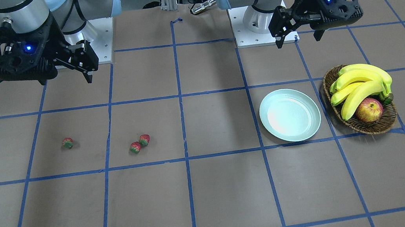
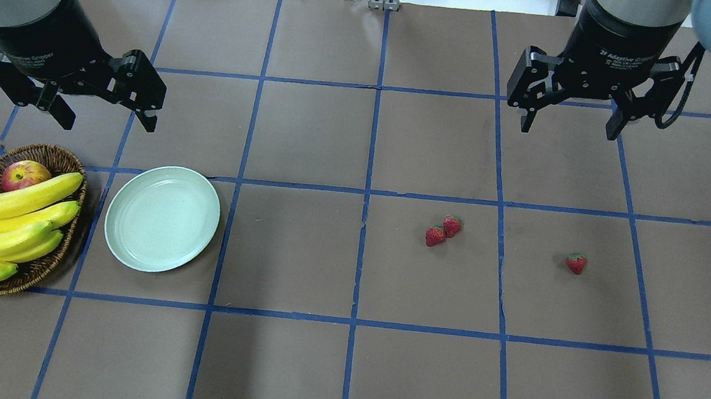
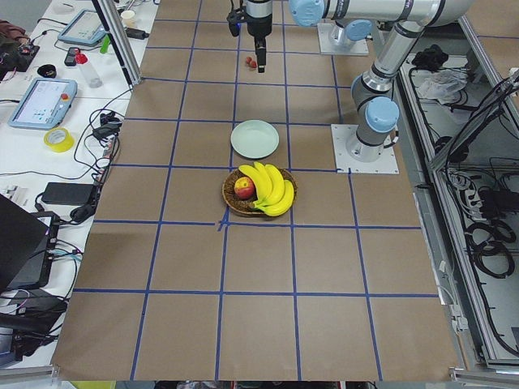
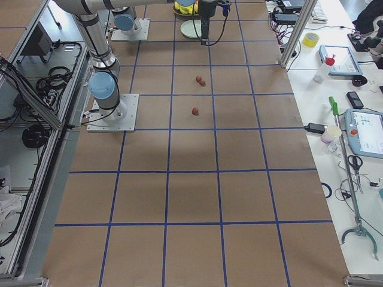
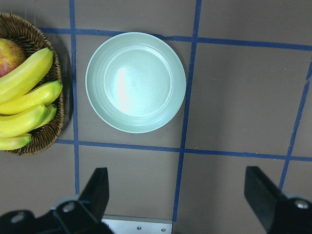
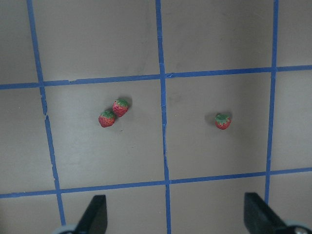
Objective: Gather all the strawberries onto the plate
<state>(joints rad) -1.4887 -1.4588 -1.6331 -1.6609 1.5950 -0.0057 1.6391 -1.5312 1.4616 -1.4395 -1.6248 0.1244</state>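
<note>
Three small red strawberries lie on the brown table: two touching [image 2: 443, 231] [image 1: 140, 143] [image 6: 113, 113] and one apart [image 2: 576, 263] [image 1: 67, 142] [image 6: 223, 121]. The pale mint plate [image 2: 162, 218] [image 1: 290, 114] [image 5: 135, 82] lies empty beside the basket. My right gripper [image 2: 572, 121] [image 1: 87, 72] is open and empty, high above the table behind the strawberries. My left gripper [image 2: 107, 115] [image 1: 296, 37] is open and empty, high behind the plate.
A brown wicker basket [image 2: 55, 160] [image 1: 363, 126] with several bananas [image 2: 2, 222] and a red-yellow apple [image 2: 23, 174] stands next to the plate at the robot's left. Blue tape lines grid the table. Cables lie beyond the table's far edge.
</note>
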